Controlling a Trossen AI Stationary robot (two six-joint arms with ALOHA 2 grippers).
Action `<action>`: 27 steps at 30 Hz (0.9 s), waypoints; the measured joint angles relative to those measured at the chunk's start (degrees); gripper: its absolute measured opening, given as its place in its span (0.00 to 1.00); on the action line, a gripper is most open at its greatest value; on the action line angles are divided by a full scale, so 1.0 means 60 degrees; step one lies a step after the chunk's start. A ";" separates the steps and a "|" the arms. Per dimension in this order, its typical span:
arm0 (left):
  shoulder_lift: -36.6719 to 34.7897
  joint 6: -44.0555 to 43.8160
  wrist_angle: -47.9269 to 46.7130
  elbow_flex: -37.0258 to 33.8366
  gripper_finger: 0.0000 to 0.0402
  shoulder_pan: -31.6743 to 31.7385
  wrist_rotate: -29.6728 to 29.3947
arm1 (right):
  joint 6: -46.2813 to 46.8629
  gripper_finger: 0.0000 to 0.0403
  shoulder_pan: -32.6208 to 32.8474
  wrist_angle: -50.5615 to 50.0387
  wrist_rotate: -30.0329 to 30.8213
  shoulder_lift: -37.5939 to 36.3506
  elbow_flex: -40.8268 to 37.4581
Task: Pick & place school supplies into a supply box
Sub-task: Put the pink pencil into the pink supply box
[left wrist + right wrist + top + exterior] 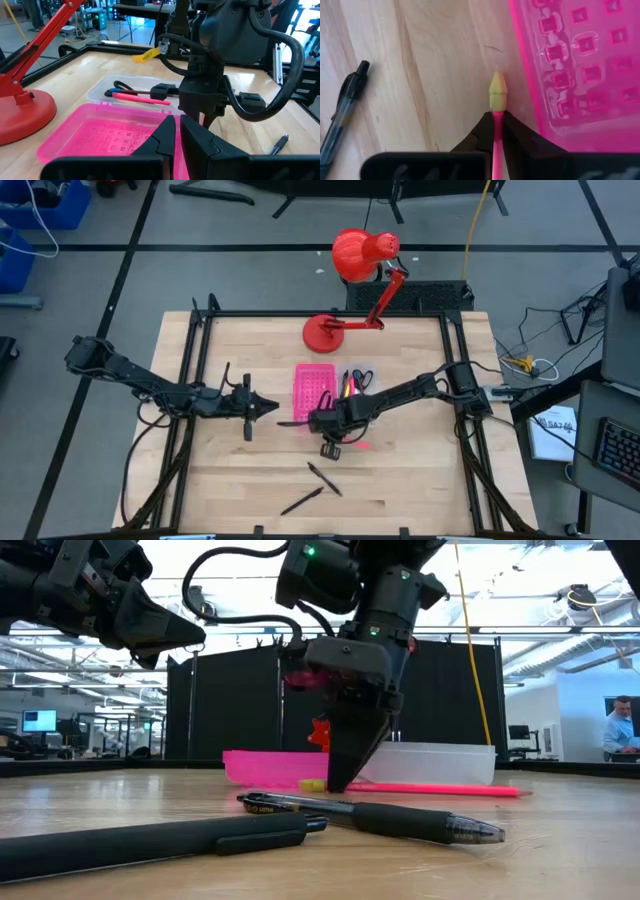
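The supply box lies open mid-table: its pink perforated half (312, 385) (115, 135) sits beside its clear half (357, 388) (100, 91). The clear half holds black-handled scissors (125, 86) and a pink pen (142, 98). My right gripper (332, 442) (497, 125) stands at the pink half's near edge, shut on a pink pencil (450, 789). My left gripper (268, 408) (176, 137) hovers above the table left of the pink half, fingers shut, holding nothing. Two black pens (325, 478) (302, 500) lie at an angle to each other on the table nearer the front edge. My right gripper pinches the pink pencil between its two fingers, just behind the yellow-green eraser end (498, 92). The fingers (345, 775) come from above, pointing down, and lie across the pencil. The pencil lies level, low along the table, its tip end (515, 792) pointing toward the table's right.
A red desk lamp stands behind the box, its base (328, 332) (25, 107) on the table's far part. A black pen (342, 110) lies close to my right gripper. A person shows in the room beyond (620, 730). Bare wood lies left and right of the box.
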 joint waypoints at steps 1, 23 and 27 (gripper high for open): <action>0.0000 -0.0003 0.0000 0.0000 0.08 0.0000 0.0000 | 0.0012 0.02 0.0002 0.0002 -0.0099 -0.0016 -0.0004; 0.0000 -0.0234 0.0120 -0.0004 0.08 -0.0007 0.0002 | 0.2006 0.01 0.0416 0.0261 0.3195 -0.4985 -0.0292; 0.0000 -0.0251 0.0131 -0.0004 0.08 -0.0007 0.0006 | 0.3195 0.01 -0.0481 0.0537 0.4151 -0.5891 -0.1191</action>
